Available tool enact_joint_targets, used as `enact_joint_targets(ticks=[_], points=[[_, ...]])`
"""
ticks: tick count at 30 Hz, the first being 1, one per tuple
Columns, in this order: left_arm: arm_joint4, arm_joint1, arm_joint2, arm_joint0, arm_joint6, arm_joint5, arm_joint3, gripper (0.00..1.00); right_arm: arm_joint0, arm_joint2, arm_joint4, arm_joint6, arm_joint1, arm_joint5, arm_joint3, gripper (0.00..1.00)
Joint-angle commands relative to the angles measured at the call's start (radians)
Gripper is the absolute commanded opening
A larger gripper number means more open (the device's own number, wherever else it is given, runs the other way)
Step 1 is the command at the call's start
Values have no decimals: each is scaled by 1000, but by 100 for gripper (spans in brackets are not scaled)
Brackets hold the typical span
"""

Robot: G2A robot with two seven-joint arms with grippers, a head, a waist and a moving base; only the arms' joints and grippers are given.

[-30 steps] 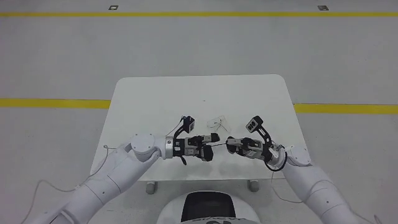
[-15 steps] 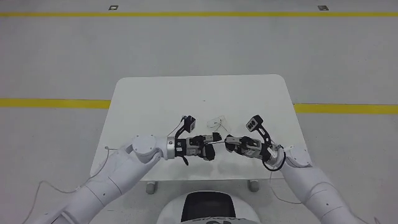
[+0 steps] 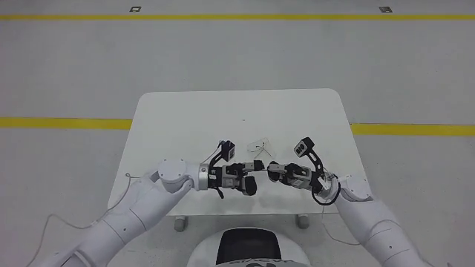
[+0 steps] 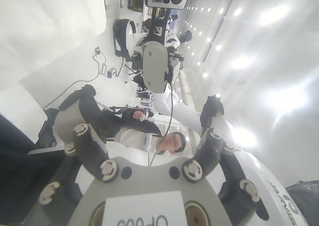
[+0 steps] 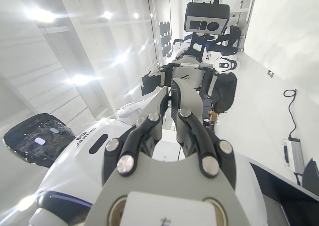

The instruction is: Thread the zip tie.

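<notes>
Zip tie (image 3: 263,168) spans sideways, R hand (image 3: 272,170) to L hand (image 3: 254,174).

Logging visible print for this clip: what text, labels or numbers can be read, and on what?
The white label at the left gripper base: upside down, cut off by the picture edge, not readable whole.
The second label, at the right gripper base: mostly cut off, unreadable.
Top view: nothing legible.

Cropped, illegible print on two wrist labels (image 4: 143,208) (image 5: 169,208).
</notes>
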Motion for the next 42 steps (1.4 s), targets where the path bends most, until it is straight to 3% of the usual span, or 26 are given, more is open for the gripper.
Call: enact_joint_targets(ticks=[1, 19, 42], points=[[-1, -1, 2, -2, -1, 1, 3, 100, -1, 3, -2, 1, -1, 0, -1, 0], [-29, -4, -14, -2, -17, -7, 20, 100, -19, 38, -18, 22, -11, 0, -4, 0], [-27, -15, 1, -10, -34, 2, 30, 100, -13, 40, -23, 36, -28, 0, 6, 0]])
